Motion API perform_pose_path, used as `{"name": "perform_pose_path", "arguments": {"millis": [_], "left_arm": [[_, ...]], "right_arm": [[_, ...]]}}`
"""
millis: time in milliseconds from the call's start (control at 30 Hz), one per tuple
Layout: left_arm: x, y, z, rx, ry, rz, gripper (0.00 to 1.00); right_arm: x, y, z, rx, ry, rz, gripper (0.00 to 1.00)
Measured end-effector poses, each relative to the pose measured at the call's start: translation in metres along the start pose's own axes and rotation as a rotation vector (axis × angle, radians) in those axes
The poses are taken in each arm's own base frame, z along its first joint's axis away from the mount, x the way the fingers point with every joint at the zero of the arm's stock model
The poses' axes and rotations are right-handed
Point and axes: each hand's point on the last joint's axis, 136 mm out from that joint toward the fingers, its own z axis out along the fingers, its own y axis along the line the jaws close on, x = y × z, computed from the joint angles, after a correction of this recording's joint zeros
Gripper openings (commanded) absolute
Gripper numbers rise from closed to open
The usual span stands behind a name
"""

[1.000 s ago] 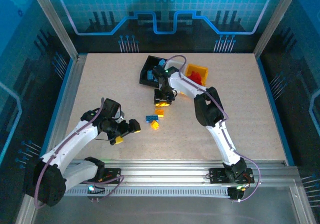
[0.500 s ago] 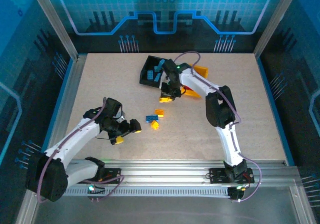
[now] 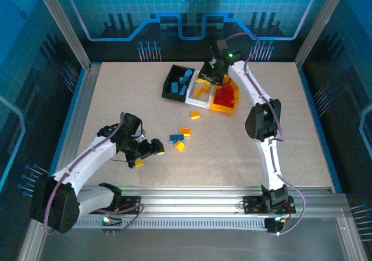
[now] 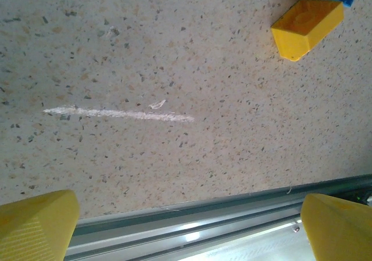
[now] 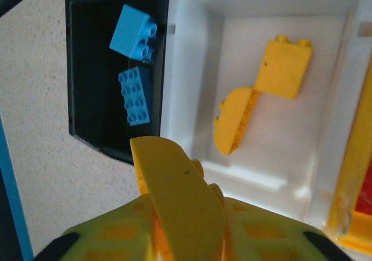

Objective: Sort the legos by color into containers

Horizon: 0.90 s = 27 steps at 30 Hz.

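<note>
Right claw [image 5: 156, 156] pinches yellow lego [image 5: 199, 169] over near rim of white bin [image 5: 187, 69]

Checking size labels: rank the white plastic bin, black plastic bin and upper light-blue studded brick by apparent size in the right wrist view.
1. White plastic bin, largest.
2. Black plastic bin, narrower.
3. Upper light-blue studded brick, far smallest.

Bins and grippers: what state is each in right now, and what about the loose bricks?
left gripper: open, empty.
right gripper: jaws shut on a yellow brick, over the bins.
black bin: blue bricks inside.
white bin: yellow bricks inside.
yellow-orange bin: red bricks inside.
loose bricks: four lying unsorted on the table.
</note>
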Motion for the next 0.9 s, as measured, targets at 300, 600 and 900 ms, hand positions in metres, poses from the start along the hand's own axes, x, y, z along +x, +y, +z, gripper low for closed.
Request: {"name": "perform_pose_path", "arguments": {"millis": [300,600,900], "left_arm": [[0.000,-0.003,-0.004,0.017,-0.019,-0.003,0.99],[-0.005,-0.007,0.000,0.051,-0.036,-0.030,0.99],[-0.005,-0.012,0.000,0.075,-0.035,-0.024,0.99]], "right_arm": [[0.010,-0.012,0.030,0.040,0.049,-0.024,0.65],[0.089,-0.008,0.009,0.179,0.167,-0.278,0.81],[0.156,-0.024,0.021,0.334,0.298,-0.459,0.82]]}}
